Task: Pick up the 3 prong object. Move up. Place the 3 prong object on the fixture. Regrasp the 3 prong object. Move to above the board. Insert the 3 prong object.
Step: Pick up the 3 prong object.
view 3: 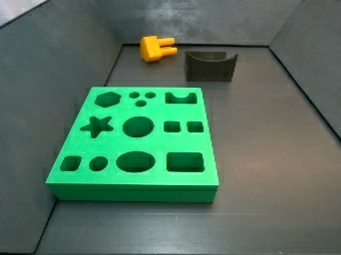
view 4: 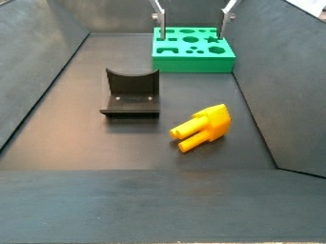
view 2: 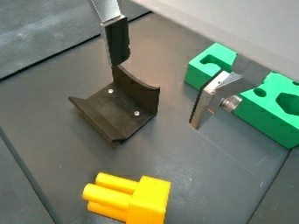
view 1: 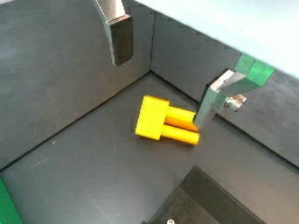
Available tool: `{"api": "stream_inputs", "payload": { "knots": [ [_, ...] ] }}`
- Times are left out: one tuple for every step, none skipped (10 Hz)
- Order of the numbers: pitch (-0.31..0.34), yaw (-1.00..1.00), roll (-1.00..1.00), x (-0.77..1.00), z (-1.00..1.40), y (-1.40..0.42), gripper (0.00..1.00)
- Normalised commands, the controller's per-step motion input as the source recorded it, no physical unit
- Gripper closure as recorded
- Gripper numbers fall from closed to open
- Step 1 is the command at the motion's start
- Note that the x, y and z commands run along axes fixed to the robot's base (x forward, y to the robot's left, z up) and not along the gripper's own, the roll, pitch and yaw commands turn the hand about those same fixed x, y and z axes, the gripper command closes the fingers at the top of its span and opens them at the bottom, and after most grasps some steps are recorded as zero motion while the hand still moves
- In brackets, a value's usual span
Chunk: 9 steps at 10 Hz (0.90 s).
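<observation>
While the 3 prong object (view 4: 204, 128) lies free on its side on the dark floor, nothing is gripping it, so by my reading the pick-up step has not begun. In both side views it rests just beside the fixture (view 4: 130, 93), apart from it, its stubby prongs lying level with the floor rather than upright; that is probably why a regrasp on the fixture is planned, since a piece lifted from this pose would not point down into a hole. In a wrist view the orange-yellow block (view 1: 163, 121) sits below and between the two silver fingers (view 1: 121, 40), with neither pad touching it. The claw (view 2: 158, 83) hangs released, its jaws spread wide and empty, above the floor near the fixture's (view 2: 117, 105) curved notch; in a side view only the fingertips of the claw (view 4: 193, 12) show at the top edge of the picture. The fixture stands with its notch upward, ready to cradle the piece. The board (view 3: 135, 142) lies flat, well apart from the piece, cut-outs facing up, and takes up much of the floor toward one wall. I can read no brand, label or writing on any of these things.
</observation>
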Motion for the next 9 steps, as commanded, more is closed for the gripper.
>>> {"api": "stream_inputs", "payload": {
  "knots": [
    [0.073,-0.33,0.00,0.00,-0.06,0.17,0.00],
    [0.167,-0.81,0.02,0.01,-0.22,0.20,0.00],
    [0.156,-0.89,0.00,0.00,-0.28,0.13,0.00],
    [0.153,-0.90,0.00,0.00,-0.28,0.12,0.00],
    [0.151,-0.91,0.00,0.00,-0.29,0.11,0.00],
    [0.153,-0.91,0.00,0.00,-0.30,0.11,0.00],
    [0.154,-0.91,0.00,0.00,-0.31,0.11,0.00],
    [0.160,-0.91,0.00,0.00,-0.33,0.11,0.00],
    [0.163,-0.91,0.00,0.00,-0.33,0.11,0.00]
  ]
}}
